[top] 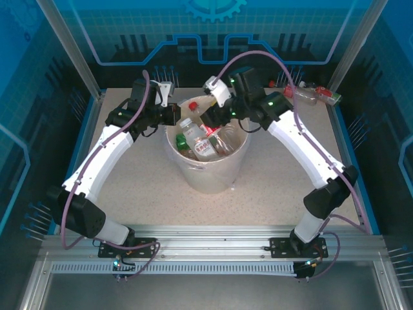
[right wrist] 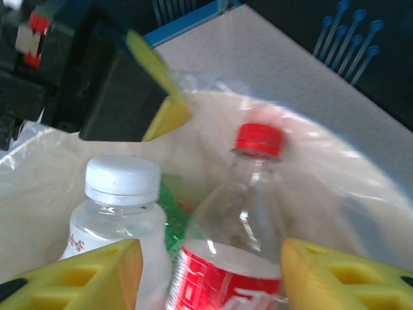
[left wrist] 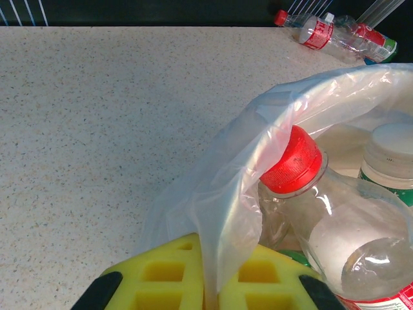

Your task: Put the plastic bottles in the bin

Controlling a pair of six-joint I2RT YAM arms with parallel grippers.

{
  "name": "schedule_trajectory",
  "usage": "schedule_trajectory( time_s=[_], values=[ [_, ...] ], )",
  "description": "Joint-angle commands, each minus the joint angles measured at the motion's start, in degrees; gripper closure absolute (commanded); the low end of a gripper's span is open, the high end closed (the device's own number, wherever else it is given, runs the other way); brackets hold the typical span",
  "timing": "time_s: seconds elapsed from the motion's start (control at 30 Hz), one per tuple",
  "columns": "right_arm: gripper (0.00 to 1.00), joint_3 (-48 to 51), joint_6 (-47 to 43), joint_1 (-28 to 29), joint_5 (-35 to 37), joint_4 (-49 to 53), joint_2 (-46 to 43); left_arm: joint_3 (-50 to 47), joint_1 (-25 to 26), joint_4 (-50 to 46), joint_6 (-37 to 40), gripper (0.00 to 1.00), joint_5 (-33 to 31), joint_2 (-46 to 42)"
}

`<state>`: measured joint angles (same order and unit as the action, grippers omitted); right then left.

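Robot lab cell, blue printed walls (top: 213,32), aluminium rail (top: 213,236), speckled table (top: 271,187)

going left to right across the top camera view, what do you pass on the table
left gripper, shut on the bag → bin → loose bottles by the far right edge
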<state>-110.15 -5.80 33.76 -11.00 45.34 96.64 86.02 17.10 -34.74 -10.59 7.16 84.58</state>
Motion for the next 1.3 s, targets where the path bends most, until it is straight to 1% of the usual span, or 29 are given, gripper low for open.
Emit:
schedule_trajectory(
  time_s=[0.0, 0.1, 0.2, 0.27, 0.37, 0.43, 0.5, 0.6, 0.7, 0.77, 0.83, 0.93, 1.03, 1.07, 1.17, 1.2, 1.27],
  values=[
    [0.38, -1.38, -1.24, -3.72, 2.41, -1.78, -5.13, -1.64, 0.19, -3.39, -3.47, 1.0, 4.09, -0.77],
    [0.35, 0.7, -1.68, -8.3, 3.36, -3.3, -7.34, -1.66, 0.21, -3.38, -3.49, 1.0, 4.17, -0.66],
    [0.33, 2.96, -2.37, -14.27, 6.37, -4.95, -7.79, -1.62, 0.21, -3.27, -3.56, 1.0, 4.18, -0.51],
    [0.32, 4.58, -2.8, -18.74, 8.31, -6.68, -7.08, -1.67, 0.2, -3.26, -3.56, 1.0, 4.17, -0.46],
    [0.3, 5.79, -3.55, -24.56, 12.52, -9.53, -3.71, -1.65, 0.17, -3.24, -3.57, 1.0, 4.26, -0.48],
    [0.3, 5.56, -3.97, -28.3, 15.91, -12.42, 0.36, -1.7, 0.1, -3.4, -3.48, 1.0, 4.18, -0.46],
    [0.28, 3.08, -3.84, -31.17, 18.31, -12.47, 5.43, -1.73, 0.02, -3.35, -3.42, 1.0, 4.16, -0.4],
    [0.26, -1.71, -1.23, -34.59, 19.56, -12.51, 13.99, -1.73, -0.05, -3.15, -3.6, 1.0, 4.4, -0.21],
    [0.25, -6.68, 2.7, -37.17, 20.53, -13.97, 22.22, -1.73, -0.25, -3.15, -3.84, 1.0, 4.88, -0.07],
    [0.24, -10.34, 6.66, -38.8, 20.3, -14.55, 27.39, -1.73, -0.32, -3.04, -3.82, 1.0, 4.78, 0.01],
    [0.24, -12.49, 11.28, -40.49, 19.78, -17.29, 31.55, -1.73, -0.49, -3.11, -3.83, 1.0, 4.7, 0.22],
    [0.25, -11.75, 17.11, -42.58, 18.54, -23.57, 34.62, -1.64, -0.58, -3.16, -3.7, 1.0, 4.56, 0.28],
    [0.25, -9.09, 20.15, -44.03, 16.93, -30.76, 35.54, -1.73, -0.76, -3.23, -3.56, 1.0, 4.26, 0.24],
    [0.24, -7.95, 21.6, -44.61, 15.44, -33.63, 35.71, -1.72, -0.84, -3.23, -3.59, 1.0, 4.25, 0.24],
    [0.24, -3.88, 28.37, -47.14, 6.32, -45.03, 36.34, -1.69, -1.01, -3.06, -3.73, 1.0, 4.33, 0.53],
    [0.24, -3.87, 31.82, -48.12, 3.64, -47.11, 38.77, -1.71, -0.99, -3.03, -3.84, 1.0, 4.36, 0.74],
    [0.3, -5.26, 36.99, -49.35, -0.57, -49.26, 41.51, -1.63, -1.01, -2.86, -4.0, 1.0, 4.55, 1.14]
  ],
)
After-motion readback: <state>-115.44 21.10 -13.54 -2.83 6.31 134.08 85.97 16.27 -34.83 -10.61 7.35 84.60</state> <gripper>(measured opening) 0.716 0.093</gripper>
